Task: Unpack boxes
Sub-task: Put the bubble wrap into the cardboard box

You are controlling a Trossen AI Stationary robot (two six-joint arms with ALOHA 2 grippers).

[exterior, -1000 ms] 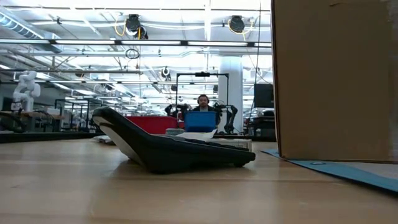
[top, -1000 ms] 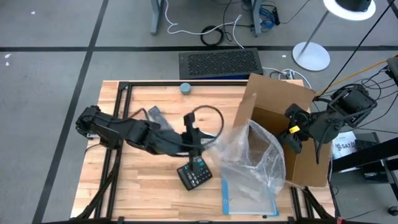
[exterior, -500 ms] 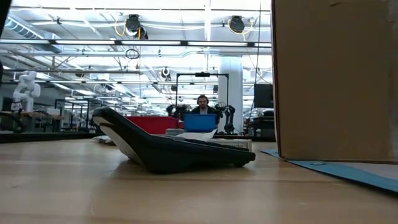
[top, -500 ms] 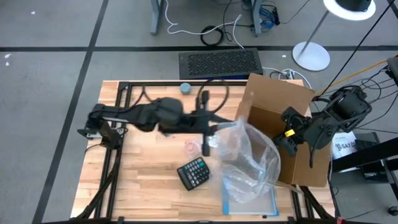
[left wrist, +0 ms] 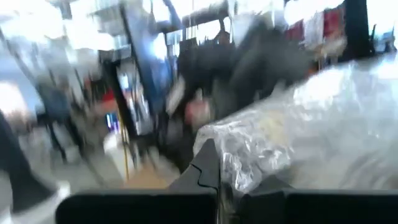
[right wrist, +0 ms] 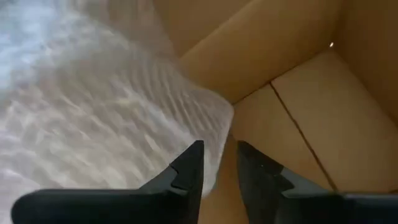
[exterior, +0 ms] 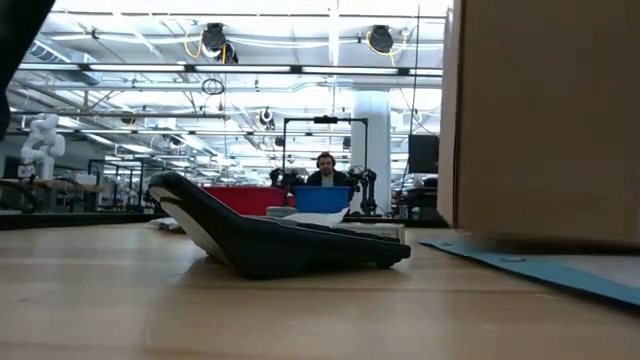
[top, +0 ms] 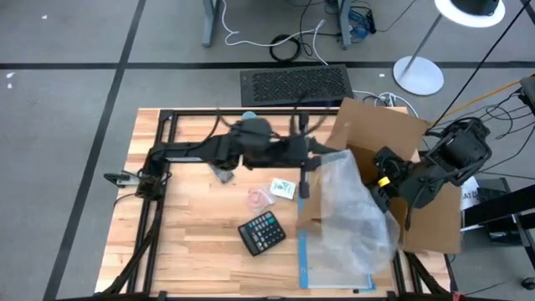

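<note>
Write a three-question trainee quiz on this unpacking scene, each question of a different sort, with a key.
1. True or false: the calculator lies inside the cardboard box.
2. Multiple choice: what does the left gripper reach toward? A) the clear plastic bag B) the blue cap C) the calculator
3. Short answer: what are the right gripper's fingers holding?

Key
1. False: it lies on the wooden table, apart from the box.
2. A: the left gripper sits at the bag's edge by the box opening, fingers shut.
3. Nothing: they stand a little apart and empty, as seen in the right wrist view inside the box.
</note>
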